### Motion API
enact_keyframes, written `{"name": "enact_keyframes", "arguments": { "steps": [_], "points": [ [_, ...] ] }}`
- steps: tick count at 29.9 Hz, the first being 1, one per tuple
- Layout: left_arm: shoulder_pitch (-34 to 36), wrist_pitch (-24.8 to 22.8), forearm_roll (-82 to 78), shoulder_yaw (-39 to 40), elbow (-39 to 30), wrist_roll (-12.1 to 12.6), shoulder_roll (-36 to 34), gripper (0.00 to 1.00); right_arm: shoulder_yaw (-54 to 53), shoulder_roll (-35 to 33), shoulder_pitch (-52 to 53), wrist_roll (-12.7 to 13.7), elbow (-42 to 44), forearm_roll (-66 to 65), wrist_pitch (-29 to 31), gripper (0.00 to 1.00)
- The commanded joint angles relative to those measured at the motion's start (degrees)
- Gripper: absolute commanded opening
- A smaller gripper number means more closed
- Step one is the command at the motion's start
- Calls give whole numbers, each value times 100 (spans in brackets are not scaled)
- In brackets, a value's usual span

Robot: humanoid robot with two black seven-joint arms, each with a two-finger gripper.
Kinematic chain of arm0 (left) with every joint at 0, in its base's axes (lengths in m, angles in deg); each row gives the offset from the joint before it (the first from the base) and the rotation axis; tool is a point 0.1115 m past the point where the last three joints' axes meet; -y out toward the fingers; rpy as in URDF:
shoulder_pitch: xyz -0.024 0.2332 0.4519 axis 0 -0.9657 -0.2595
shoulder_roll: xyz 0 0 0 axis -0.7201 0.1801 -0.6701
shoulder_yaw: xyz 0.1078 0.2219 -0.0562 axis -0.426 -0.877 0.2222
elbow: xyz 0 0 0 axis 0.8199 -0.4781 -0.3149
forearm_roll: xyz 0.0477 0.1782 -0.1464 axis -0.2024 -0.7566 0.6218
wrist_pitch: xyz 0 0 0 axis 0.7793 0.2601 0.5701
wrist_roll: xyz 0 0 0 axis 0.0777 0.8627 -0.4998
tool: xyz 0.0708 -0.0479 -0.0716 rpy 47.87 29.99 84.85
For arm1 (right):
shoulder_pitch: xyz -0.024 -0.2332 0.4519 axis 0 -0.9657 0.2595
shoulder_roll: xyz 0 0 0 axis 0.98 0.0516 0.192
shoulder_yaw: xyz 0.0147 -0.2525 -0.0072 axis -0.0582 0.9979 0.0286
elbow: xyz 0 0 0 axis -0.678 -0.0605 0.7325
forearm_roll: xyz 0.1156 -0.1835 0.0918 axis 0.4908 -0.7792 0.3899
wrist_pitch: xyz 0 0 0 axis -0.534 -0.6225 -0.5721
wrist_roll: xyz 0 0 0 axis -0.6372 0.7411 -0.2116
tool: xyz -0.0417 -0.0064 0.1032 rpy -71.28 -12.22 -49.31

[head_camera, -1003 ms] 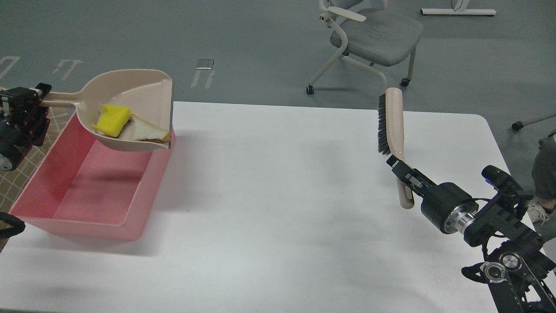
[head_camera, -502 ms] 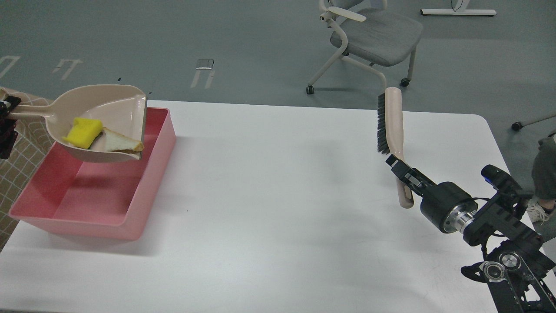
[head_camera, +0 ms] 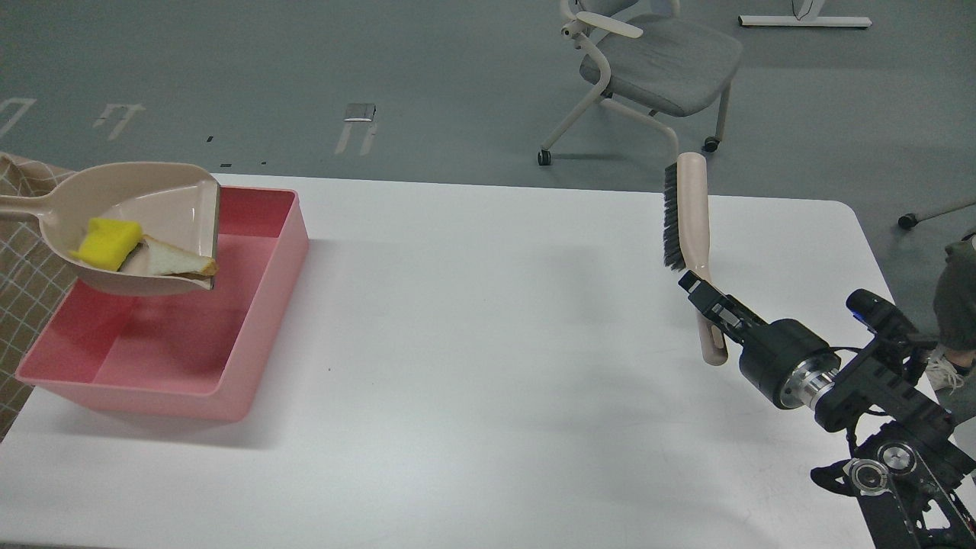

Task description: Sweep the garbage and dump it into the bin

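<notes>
A beige dustpan (head_camera: pixel 164 213) hangs in the air over the far left part of the pink bin (head_camera: pixel 259 320), its handle running off the left edge. In the pan lie the garbage pieces: a yellow sponge block (head_camera: pixel 107 244) and a white bread slice (head_camera: pixel 171 261) with brown crust. My left gripper is out of view past the left edge. On the right, my right gripper (head_camera: pixel 705 301) is shut on the handle of a beige brush (head_camera: pixel 688 221) with black bristles, held above the white table (head_camera: pixel 496 366).
The bin's inside shows nothing in it. A grey office chair (head_camera: pixel 656 61) stands on the floor beyond the table's far edge. A checked beige cloth (head_camera: pixel 23 282) shows at the left edge. My right arm (head_camera: pixel 877 396) fills the lower right corner.
The dustpan with the sponge and bread has moved left and a little down over the bin. My left gripper has gone out past the left edge. The right arm and brush have stayed still.
</notes>
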State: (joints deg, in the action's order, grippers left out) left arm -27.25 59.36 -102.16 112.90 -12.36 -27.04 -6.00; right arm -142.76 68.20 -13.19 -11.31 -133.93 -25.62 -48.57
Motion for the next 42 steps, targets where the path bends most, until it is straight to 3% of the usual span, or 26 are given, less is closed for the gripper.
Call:
{"name": "enact_keyframes", "arguments": {
  "steps": [1,7,36,42],
  "points": [
    [54,-147,36,34,3,0,-138,0,0,-12,-3,0,-18,0,0,24],
    [89,-463,53,95,3,0,-279,0,9,-30,-12,0,8,0,0,24],
    [581,-490,10,245,-67,0,-209,0,27,-47,49,-9,140,-9,0,24],
    [590,-908,45,253,-67,0,-200,0,27,-48,49,-61,201,-18,0,24]
  ]
}}
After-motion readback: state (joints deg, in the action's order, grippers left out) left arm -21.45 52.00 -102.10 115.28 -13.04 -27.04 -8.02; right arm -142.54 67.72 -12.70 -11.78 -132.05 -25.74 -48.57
